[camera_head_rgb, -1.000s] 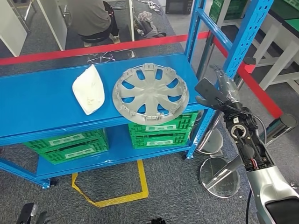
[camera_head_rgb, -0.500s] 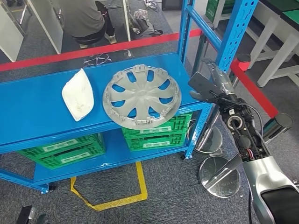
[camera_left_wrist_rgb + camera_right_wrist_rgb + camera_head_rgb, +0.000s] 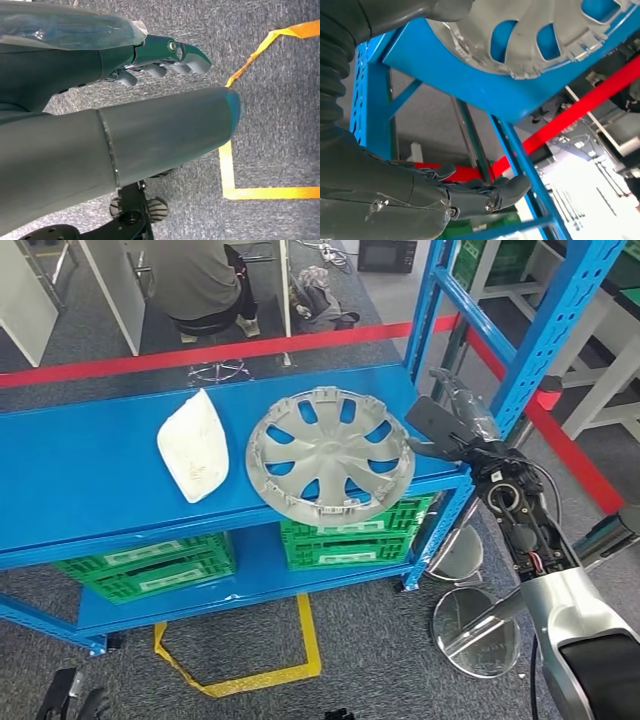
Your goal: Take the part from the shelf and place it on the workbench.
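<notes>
A silver-grey wheel cover (image 3: 330,455) lies flat on the blue shelf (image 3: 90,475), its near rim overhanging the front edge. A white plastic part (image 3: 193,445) lies to its left. My right hand (image 3: 451,428) is at the cover's right rim, fingers apart, its dark thumb at the rim's edge; I cannot tell whether it touches. In the right wrist view the wheel cover (image 3: 531,35) sits above the blue shelf edge (image 3: 471,85), with the fingers (image 3: 486,197) stretched out below and nothing in them. My left hand (image 3: 158,60) hangs over the floor, fingers extended and empty.
Green crates (image 3: 351,525) stand on the lower shelf. A blue upright post (image 3: 540,340) rises right behind my right hand. A red barrier belt hangs in the air behind the shelf, where a person (image 3: 200,280) sits. Yellow tape (image 3: 302,640) marks the grey carpet.
The camera has shifted, so the whole scene slid sideways. My right hand has closed the gap to the wheel cover's right rim. The cover and the white part stay on the shelf.
</notes>
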Available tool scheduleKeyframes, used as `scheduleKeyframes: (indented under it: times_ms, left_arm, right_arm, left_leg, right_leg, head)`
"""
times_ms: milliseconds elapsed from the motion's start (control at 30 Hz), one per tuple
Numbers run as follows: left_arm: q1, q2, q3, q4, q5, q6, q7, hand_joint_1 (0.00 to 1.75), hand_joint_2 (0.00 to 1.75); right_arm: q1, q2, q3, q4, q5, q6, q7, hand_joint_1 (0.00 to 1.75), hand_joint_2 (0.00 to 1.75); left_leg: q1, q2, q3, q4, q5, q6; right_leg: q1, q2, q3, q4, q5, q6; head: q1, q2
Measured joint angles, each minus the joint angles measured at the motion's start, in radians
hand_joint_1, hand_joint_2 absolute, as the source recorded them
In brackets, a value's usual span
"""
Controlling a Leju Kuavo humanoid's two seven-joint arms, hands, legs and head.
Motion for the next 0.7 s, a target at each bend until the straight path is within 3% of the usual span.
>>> scheduleKeyframes:
  times_ms: [33, 100, 167, 233, 400, 700]
  left_arm:
    - [0.0, 0.0, -0.002, 0.0, 0.0, 0.0, 0.001, 0.0, 0.0]
    - [-0.001, 0.0, -0.006, 0.0, 0.0, 0.0, 0.001, 0.0, 0.0]
    - [-0.003, -0.001, -0.009, 0.0, 0.0, 0.002, 0.002, 0.0, 0.0]
    - [-0.004, 0.0, -0.011, 0.0, 0.0, 0.004, 0.004, 0.0, 0.0]
    - [-0.006, 0.001, -0.018, 0.0, 0.002, 0.01, 0.004, 0.0, 0.0]
    - [-0.006, 0.001, -0.03, 0.0, 0.014, 0.013, 0.004, 0.0, 0.0]
  right_arm:
    - [0.0, 0.0, 0.001, 0.004, -0.004, 0.0, 0.0, 0.0, 1.75]
    - [-0.004, 0.0, 0.005, 0.012, -0.008, 0.001, 0.0, 0.0, 1.75]
    - [-0.01, 0.0, 0.01, 0.018, -0.01, 0.004, 0.0, 0.0, 1.75]
    - [-0.012, 0.0, 0.014, 0.023, -0.01, 0.007, 0.0, 0.0, 1.75]
    - [-0.012, 0.0, 0.02, 0.029, -0.013, 0.01, 0.001, 0.0, 1.75]
    - [-0.018, 0.0, 0.028, 0.044, -0.027, 0.006, -0.001, 0.0, 1.75]
  left_leg:
    - [0.0, 0.0, 0.006, 0.0, -0.004, -0.001]
    - [-0.001, -0.001, 0.019, 0.002, -0.014, -0.006]
    - [-0.004, -0.002, 0.021, 0.006, -0.021, -0.014]
    - [-0.008, -0.002, 0.015, 0.011, -0.022, -0.015]
    - [-0.007, -0.001, 0.017, 0.004, -0.02, -0.011]
    - [-0.005, -0.001, 0.019, -0.002, -0.017, -0.027]
  right_leg:
    - [0.0, 0.0, 0.008, -0.032, 0.031, -0.001]
    - [0.001, 0.0, 0.066, -0.174, 0.114, -0.008]
    - [0.004, 0.001, 0.117, -0.283, 0.152, -0.015]
    - [0.005, 0.003, 0.129, -0.308, 0.149, -0.017]
    - [0.007, 0.005, 0.127, -0.309, 0.147, -0.021]
    - [0.01, 0.004, 0.127, -0.309, 0.147, -0.029]
  head:
    - [0.004, 0.0]
    - [0.012, 0.0]
    - [0.015, 0.0]
    - [0.012, 0.0]
    - [-0.005, 0.0]
    - [-0.016, 0.0]
